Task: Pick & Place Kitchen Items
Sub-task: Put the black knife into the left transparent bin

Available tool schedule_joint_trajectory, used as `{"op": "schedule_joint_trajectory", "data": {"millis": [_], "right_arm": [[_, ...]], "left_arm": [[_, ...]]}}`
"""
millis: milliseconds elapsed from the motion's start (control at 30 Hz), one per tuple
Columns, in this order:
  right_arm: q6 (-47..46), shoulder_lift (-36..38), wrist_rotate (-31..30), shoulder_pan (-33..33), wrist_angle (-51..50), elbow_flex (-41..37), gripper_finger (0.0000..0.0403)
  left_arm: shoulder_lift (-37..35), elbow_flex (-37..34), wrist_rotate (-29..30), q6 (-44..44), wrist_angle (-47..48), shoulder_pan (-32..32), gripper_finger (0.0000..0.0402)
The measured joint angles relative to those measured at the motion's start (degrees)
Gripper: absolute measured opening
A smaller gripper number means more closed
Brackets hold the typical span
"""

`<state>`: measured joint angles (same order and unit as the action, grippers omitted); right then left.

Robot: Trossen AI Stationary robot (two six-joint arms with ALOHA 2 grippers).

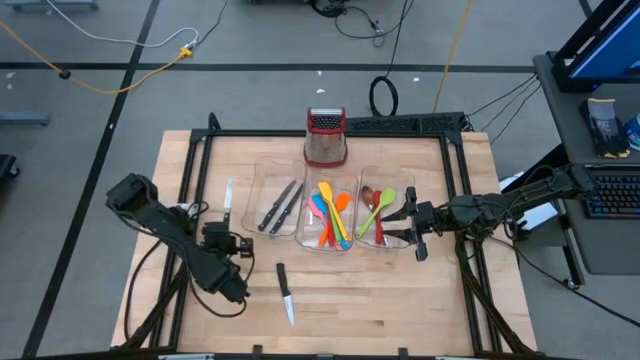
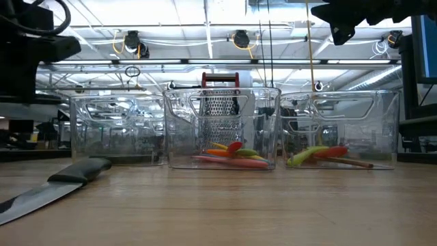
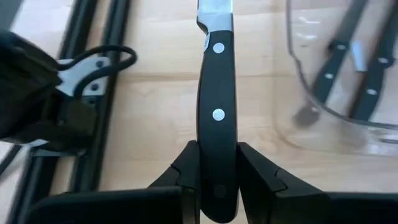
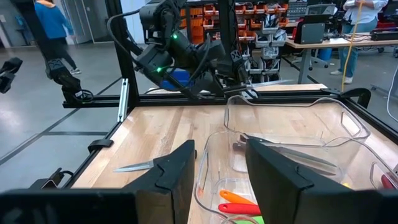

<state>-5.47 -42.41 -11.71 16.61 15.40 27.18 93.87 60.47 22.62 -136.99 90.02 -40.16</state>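
My left gripper [image 1: 226, 234] is at the table's left, shut on a black-handled steel knife [image 1: 228, 197] whose blade points toward the far edge, left of the left clear bin [image 1: 262, 178]. That bin holds other black-handled knives [image 3: 367, 74]. A second knife [image 1: 285, 293] lies flat on the table near the front and also shows in the low view [image 2: 54, 188]. The middle bin [image 2: 222, 99] holds coloured spoons and spatulas [image 1: 330, 215]. My right gripper [image 1: 410, 223] is open and empty above the right bin [image 2: 338, 102], which holds green, red and brown spoons [image 1: 380, 208]. My left gripper pinches the knife's black handle at its butt end [image 3: 217, 134] between its two fingers [image 3: 186, 168], one on each narrow edge. The fingers point toward the far edge and lie along the handle. The knife sticks out level ahead of them; whether it is clear of the table I cannot tell.
A steel box grater with a red top [image 1: 325, 138] stands behind the bins. A black frame rail [image 1: 195, 180] runs along the table's left side close to the held knife. Bare wood [image 1: 380, 300] lies in front of the bins.
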Motion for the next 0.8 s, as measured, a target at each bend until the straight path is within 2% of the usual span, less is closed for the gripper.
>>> {"op": "schedule_joint_trajectory", "data": {"millis": [233,567,667,800], "right_arm": [[0.1,0.0,0.0,0.0,0.0,0.0,0.0134],[-0.1,0.0,0.0,0.0,0.0,0.0,0.0134],[-0.1,0.0,0.0,0.0,0.0,0.0,0.0134],[-0.1,0.0,-0.1,0.0,0.0,0.0,0.0134]], "left_arm": [[-2.6,0.0,6.5,2.0,-0.1,0.2,0.0061],[-12.5,1.2,26.5,10.5,-0.9,0.2,0.0061],[-17.1,1.5,28.5,16.8,-6.5,0.5,0.0061],[-22.7,1.5,27.3,26.9,-16.5,1.9,0.0061]]}}
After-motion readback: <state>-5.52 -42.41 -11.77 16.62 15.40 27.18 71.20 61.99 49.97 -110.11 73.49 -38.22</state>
